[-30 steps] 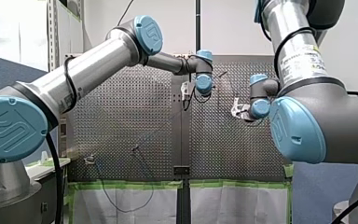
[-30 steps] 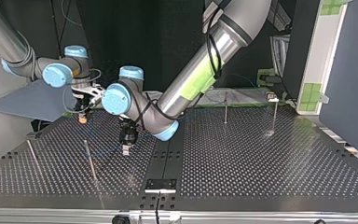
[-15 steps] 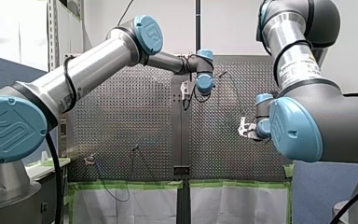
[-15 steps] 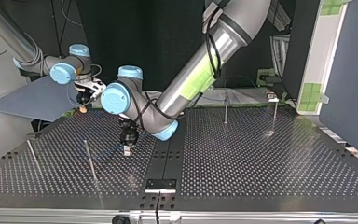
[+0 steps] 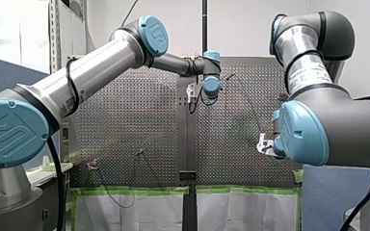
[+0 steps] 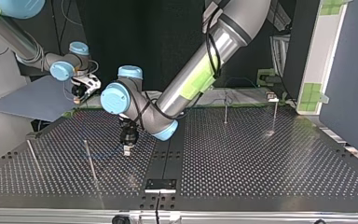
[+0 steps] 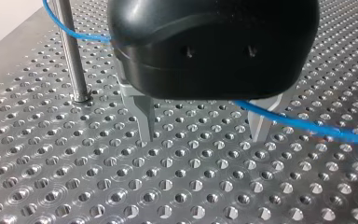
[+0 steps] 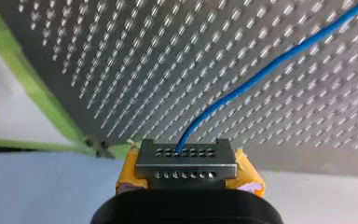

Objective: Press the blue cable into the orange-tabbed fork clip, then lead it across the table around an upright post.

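My right gripper (image 8: pixel 186 156) had its yellow pads (image 8: pixel 249 173) apart, on either side of a holed metal block from which the blue cable (image 8: pixel 261 74) ran. It hung over the edge of the perforated table (image 7: pixel 168 196), near the green tape (image 8: pixel 23 70). Further along, the cable passed close by an upright post (image 7: pixel 72 51); whether it touched the post I could not tell. It then crossed beside the metal fingers (image 7: pixel 142 112) of my left gripper (image 7: pixel 203 137). These stood spread, tips at the table, pinching nothing. Two thin posts (image 6: pixel 225 109) stood well apart, at the top view's right.
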Tool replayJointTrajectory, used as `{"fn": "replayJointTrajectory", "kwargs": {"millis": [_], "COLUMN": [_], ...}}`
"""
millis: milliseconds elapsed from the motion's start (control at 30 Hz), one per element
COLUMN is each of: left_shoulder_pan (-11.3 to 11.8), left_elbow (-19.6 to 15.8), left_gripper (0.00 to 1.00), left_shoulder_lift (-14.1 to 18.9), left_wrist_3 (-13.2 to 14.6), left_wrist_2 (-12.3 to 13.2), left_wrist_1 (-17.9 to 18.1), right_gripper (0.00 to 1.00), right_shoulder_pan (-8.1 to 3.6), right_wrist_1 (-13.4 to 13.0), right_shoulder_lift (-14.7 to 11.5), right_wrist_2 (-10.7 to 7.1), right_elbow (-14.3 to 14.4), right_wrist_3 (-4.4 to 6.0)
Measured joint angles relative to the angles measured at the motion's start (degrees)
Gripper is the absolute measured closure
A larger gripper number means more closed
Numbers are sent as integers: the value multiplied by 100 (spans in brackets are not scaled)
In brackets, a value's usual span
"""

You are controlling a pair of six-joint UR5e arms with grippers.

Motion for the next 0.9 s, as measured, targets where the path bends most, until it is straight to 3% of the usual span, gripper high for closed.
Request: {"fn": "replayJointTrajectory", "kwargs": {"millis": [367, 733, 900], "left_shoulder_pan": [-20, -113, -129], "left_elbow": [-6, -10, -14], "left_gripper": [0, 0, 0], "left_shoulder_lift": [0, 0, 0], "left_wrist_3": [-29, -447, -665], "left_wrist_2": [-60, -151, -154], "left_wrist_1": [-102, -147, -217], "right_gripper": [100, 100, 100], "right_shoulder_pan": [-213, -235, -249], "right_wrist_1": [-224, -520, -649], "right_shoulder_lift": [331, 364, 500], "right_wrist_2": [261, 256, 253], "right_elbow": [0, -1, -7], "right_wrist_3": [314, 488, 554]}}
